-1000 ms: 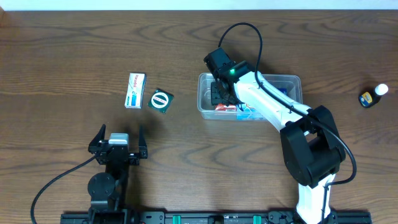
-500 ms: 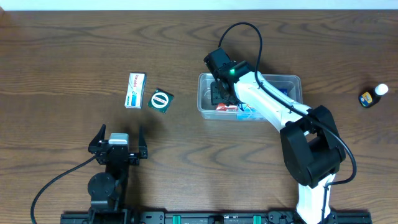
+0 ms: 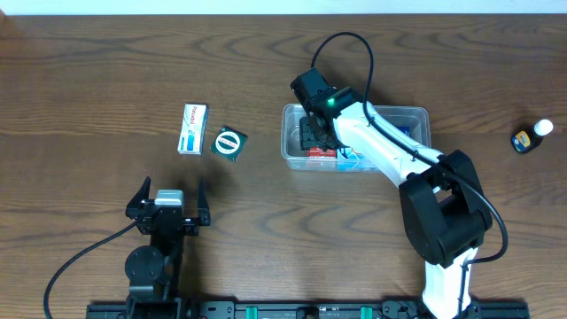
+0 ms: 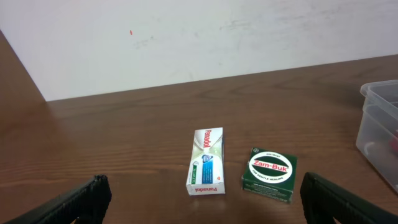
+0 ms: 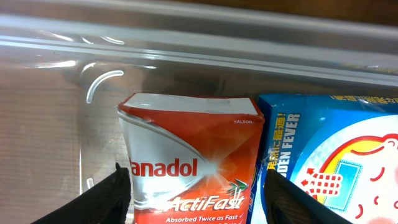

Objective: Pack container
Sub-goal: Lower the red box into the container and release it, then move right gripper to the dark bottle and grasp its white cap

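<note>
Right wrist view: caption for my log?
Right gripper straddling a red Panadol box in the clear container, beside a blue box.

Inside the clear rectangular plastic container [image 5: 186,50], an orange-red cardboard box [image 5: 189,168] is showing white lettering, beside a blue cardboard box [image 5: 329,162] carrying red-and-white graphics. To the left, a white rectangular carton [image 4: 206,161] is displaying blue and green bands, and a dark green square box [image 4: 269,174] is bearing a red-lettered white oval.

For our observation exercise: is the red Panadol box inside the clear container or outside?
Inside: the red Panadol box sits within the container, beside a blue box.
</note>
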